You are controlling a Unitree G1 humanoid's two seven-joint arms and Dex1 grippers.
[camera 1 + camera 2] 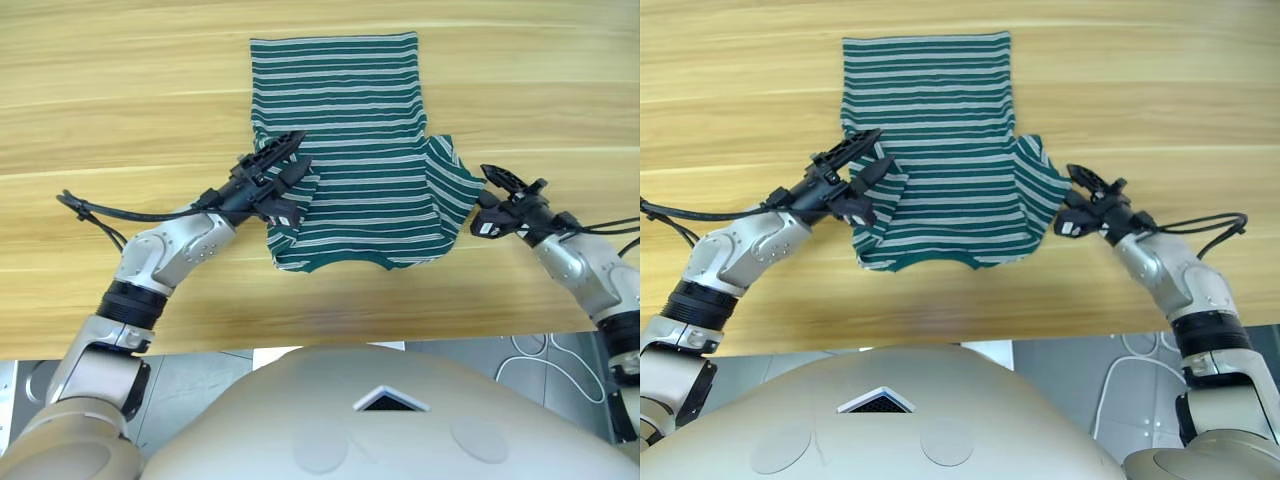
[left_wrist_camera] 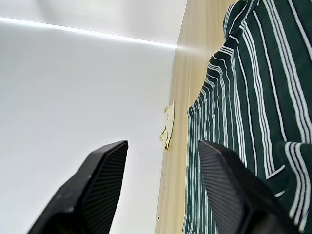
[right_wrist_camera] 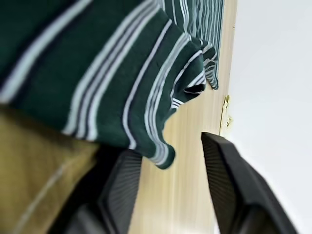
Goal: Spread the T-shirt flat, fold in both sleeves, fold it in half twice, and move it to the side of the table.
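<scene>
A dark green T-shirt with thin white stripes lies flat on the wooden table, collar end nearest me. On my left its sleeve is folded in over the body. On my right the other sleeve still sticks out sideways. My left gripper hovers open over the shirt's left edge by the folded sleeve, and its fingers hold nothing. My right gripper is open just outside the right sleeve's hem, which lies in front of its spread fingers.
Bare wood surrounds the shirt on both sides and beyond its far hem. The table's near edge runs well below the collar. A small pale scrap sits at the far table edge. Black cables trail from both wrists.
</scene>
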